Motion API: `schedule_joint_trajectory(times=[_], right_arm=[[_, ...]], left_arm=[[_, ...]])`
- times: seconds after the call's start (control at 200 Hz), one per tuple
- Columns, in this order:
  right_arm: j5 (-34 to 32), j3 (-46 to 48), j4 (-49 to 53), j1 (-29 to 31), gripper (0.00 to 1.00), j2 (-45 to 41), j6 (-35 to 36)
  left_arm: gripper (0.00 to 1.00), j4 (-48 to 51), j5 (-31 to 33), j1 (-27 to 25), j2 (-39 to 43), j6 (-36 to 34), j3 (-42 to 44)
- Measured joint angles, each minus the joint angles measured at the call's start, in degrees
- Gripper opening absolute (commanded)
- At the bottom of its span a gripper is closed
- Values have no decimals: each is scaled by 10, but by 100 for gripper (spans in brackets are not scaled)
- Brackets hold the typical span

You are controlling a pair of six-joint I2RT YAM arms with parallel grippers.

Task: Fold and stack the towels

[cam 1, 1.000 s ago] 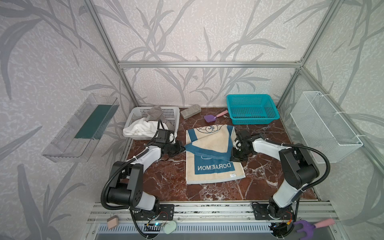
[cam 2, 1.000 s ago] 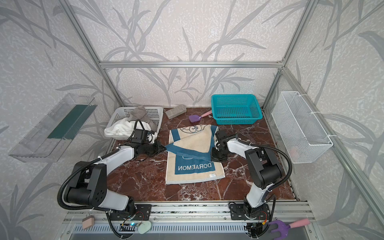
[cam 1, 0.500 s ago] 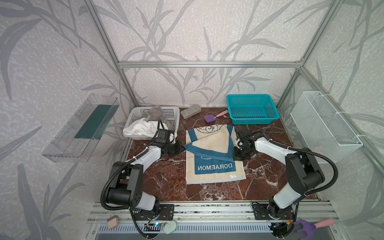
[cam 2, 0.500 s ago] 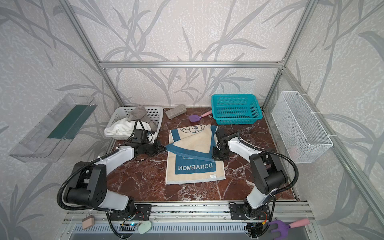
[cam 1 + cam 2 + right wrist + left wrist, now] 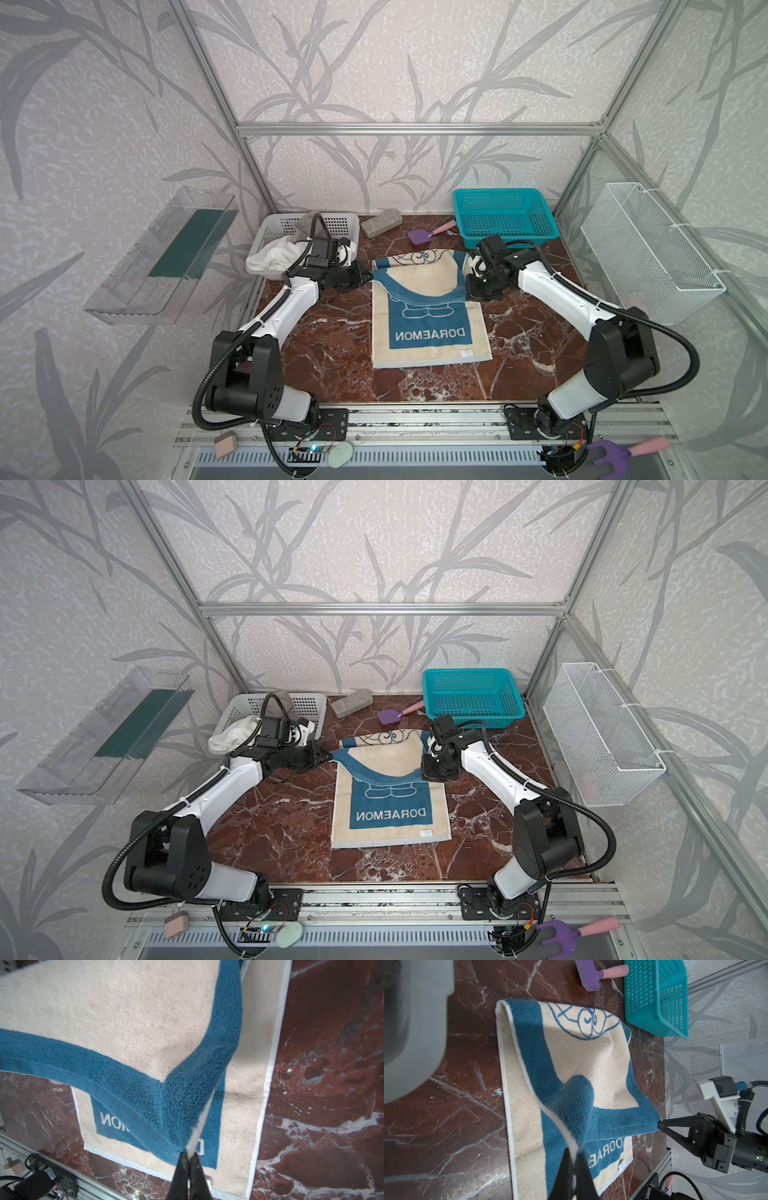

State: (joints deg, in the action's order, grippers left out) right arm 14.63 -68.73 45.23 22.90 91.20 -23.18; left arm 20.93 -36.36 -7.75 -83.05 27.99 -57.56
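right hand (image 5: 188, 1155) now pinching towel (image 5: 428, 332) corner, left hand (image 5: 574, 1151) still clamped

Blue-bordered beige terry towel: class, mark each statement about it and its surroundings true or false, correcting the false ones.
1. The left hand and the right hand are each shut on a corner of the blue-bordered beige terry towel. True.
2. This towel lies wholly flat. False: its far end is lifted and folded forward.
3. The teal plastic basket holds a towel. False: nothing shows in that basket.
4. The white terry towel sits in the white perforated plastic basket. True.
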Motion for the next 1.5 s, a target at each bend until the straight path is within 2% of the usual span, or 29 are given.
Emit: schedule_joint_trajectory(times=[0.115, 0.2, 0.29, 0.415, 0.505, 0.655, 0.815, 0.94, 1.125, 1.26, 1.379, 1.504], right_arm=[[9, 15, 4, -8, 0, 2, 1], [7, -13, 11, -24, 0, 2, 7], [2, -87, 20, -46, 0, 4, 20], [-10, -256, 38, -75, 0, 37, 50], [-15, -367, 52, -89, 0, 73, 72], [-11, -490, 94, -103, 0, 139, 109], [-4, -534, 158, -102, 0, 184, 136], [10, -472, 167, -102, 0, 170, 143], [48, -216, 117, -103, 0, 79, 127], [84, -62, 74, -103, 0, 43, 112], [90, 21, 41, -107, 0, 45, 109], [92, 36, 26, -114, 0, 57, 108]], left_arm=[[0, 37, 2, 2, -8, -9, -21], [0, 70, 9, 5, -19, -19, -71], [0, 98, 16, 11, -36, -34, -156], [0, 125, 22, 22, -82, -55, -289], [0, 136, 23, 31, -117, -63, -352], [0, 164, 17, 42, -178, -75, -411], [0, 191, 11, 46, -199, -83, -405], [0, 190, 3, 42, -165, -84, -332], [0, 160, -7, 29, -69, -68, -127], [0, 114, -27, 15, -50, -38, 16], [0, 72, -28, -7, -50, -7, 113], [0, 46, -28, -20, -55, 10, 141]])
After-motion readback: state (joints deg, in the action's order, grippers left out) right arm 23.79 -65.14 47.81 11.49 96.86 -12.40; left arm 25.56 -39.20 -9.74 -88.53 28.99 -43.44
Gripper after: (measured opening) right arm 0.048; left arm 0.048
